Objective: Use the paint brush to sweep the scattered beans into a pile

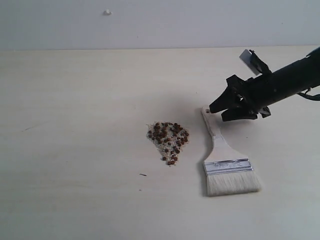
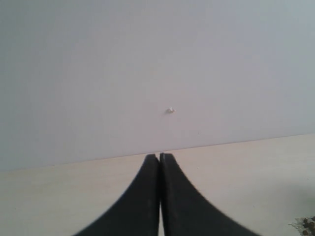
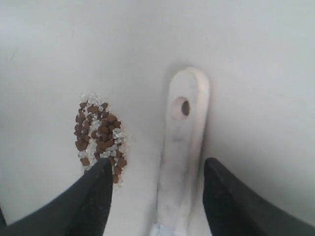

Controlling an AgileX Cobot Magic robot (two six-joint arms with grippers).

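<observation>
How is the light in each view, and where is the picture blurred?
Exterior view: soft even light, no hard shadows, beans and paint brush fairly sharp. Left wrist view: hazy, the left gripper a dark shape with soft edges. Right wrist view: washed out, the paint brush pale, the beans slightly blurred.

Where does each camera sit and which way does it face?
Exterior: off the arms, raised, looking down across the table toward the wall; shows beans, brush and the right arm with its open right hand.
Left wrist: behind the shut left hand, facing low across the table to the wall.
Right wrist: behind the open right hand, looking down at the brush handle and beans.
Shared: exterior and right wrist both show beans and brush.
</observation>
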